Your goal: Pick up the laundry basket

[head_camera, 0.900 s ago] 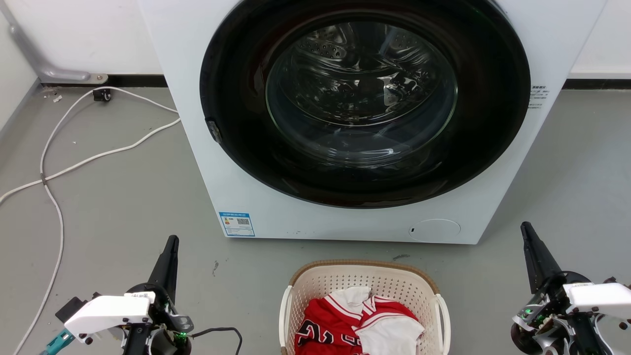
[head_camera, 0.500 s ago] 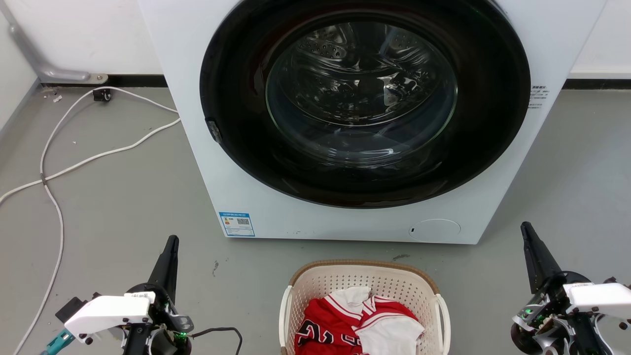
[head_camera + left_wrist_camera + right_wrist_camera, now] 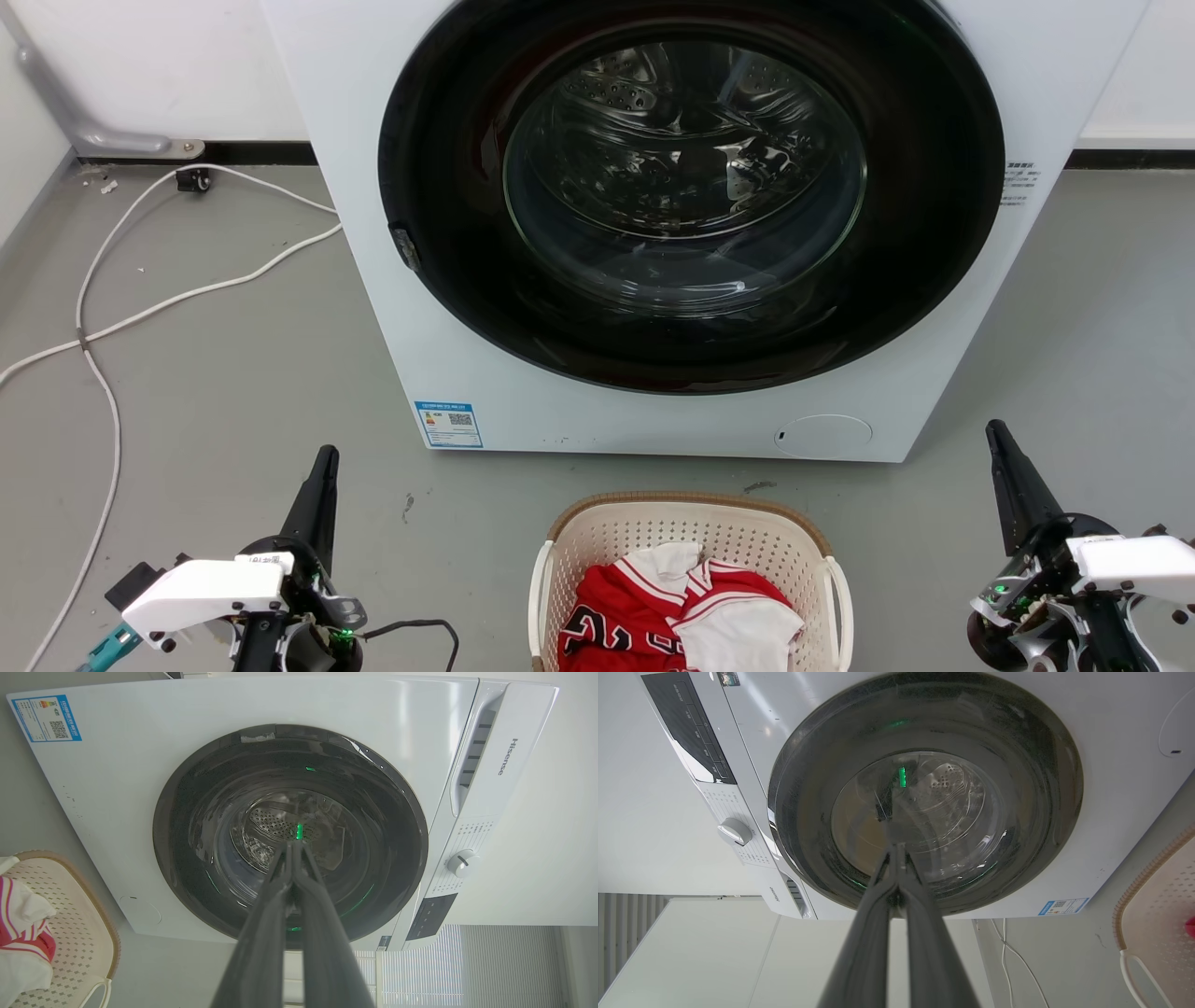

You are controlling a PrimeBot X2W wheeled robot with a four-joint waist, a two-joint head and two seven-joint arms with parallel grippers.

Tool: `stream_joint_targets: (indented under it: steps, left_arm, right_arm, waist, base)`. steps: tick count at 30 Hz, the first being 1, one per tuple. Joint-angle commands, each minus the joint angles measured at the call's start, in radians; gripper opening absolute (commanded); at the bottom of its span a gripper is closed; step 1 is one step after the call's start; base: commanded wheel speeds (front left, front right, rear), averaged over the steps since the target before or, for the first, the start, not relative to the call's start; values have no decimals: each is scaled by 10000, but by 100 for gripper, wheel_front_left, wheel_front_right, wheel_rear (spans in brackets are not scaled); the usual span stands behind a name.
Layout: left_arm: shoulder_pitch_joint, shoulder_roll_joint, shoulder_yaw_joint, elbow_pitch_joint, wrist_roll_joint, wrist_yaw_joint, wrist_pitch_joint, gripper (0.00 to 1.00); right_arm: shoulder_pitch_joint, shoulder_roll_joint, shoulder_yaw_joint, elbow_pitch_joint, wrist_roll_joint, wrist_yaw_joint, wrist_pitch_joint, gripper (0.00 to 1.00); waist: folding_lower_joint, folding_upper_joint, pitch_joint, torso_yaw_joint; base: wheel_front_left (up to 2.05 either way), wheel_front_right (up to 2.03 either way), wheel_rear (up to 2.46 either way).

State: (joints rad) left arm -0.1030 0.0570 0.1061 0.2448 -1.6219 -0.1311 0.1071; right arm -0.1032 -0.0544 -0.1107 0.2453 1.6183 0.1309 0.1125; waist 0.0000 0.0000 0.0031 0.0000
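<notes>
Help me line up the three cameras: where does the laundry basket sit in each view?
Head view: laundry basket at bottom centre, before the washing machine.
Left wrist view: lower left edge.
Right wrist view: lower right edge.
Shared landmark: the machine's blue label.

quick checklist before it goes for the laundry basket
1. Open left gripper: not ok, fingers shut.
2. Open right gripper: not ok, shut.
3. Grippers at the laundry basket: not ok, both off to its sides, apart from it.
4. Unobstructed white side handles: ok.
5. Contained clothes: ok where visible.
6. Gap to the washing machine: ok, floor between.
</notes>
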Motion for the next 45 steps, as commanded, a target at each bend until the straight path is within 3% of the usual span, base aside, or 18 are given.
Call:
stream_joint_targets:
  steps: [1, 3, 4, 26, 35, 40, 45]
  left_arm:
    - [-100, -11, 33, 13, 45, -25, 34, 0]
    - [-99, -12, 36, 13, 49, -25, 38, 0]
    - [16, -8, 0, 24, 1, 2, -7, 100]
    - [417, -38, -177, -293, 958, 4, -977, 100]
    - [408, -39, 377, -462, 2285, 322, -1335, 100]
    - [390, -41, 507, -836, 2894, 461, -1489, 100]
    - [413, -41, 477, -1540, 4330, 651, -1663, 100]
  right_arm:
    - [-115, 30, -16, 10, -67, -3, 28, 0]
    - [-115, 31, -18, 10, -69, -3, 30, 0]
    - [17, 4, -1, 22, -2, 0, -6, 100]
    - [452, 20, 240, -162, -837, 0, -992, 100]
    - [279, 21, -17, 86, -2570, 0, -1354, 100]
    - [270, 21, -168, -274, -4007, 0, -1512, 100]
    - [278, 22, -386, -1010, -6063, 0, -1687, 100]
  waist:
    - [0, 0, 0, 0]
    - [0, 0, 0, 0]
    - [0, 0, 0, 0]
    - [0, 0, 21, -8]
    - [0, 0, 60, -22]
    - [0, 0, 98, -27]
    - [0, 0, 156, -28]
  base:
    - [0, 0, 0]
    - [0, 0, 0]
    - [0, 0, 0]
    - [0, 0, 0]
    - [0, 0, 0]
    - [0, 0, 0]
    - [0, 0, 0]
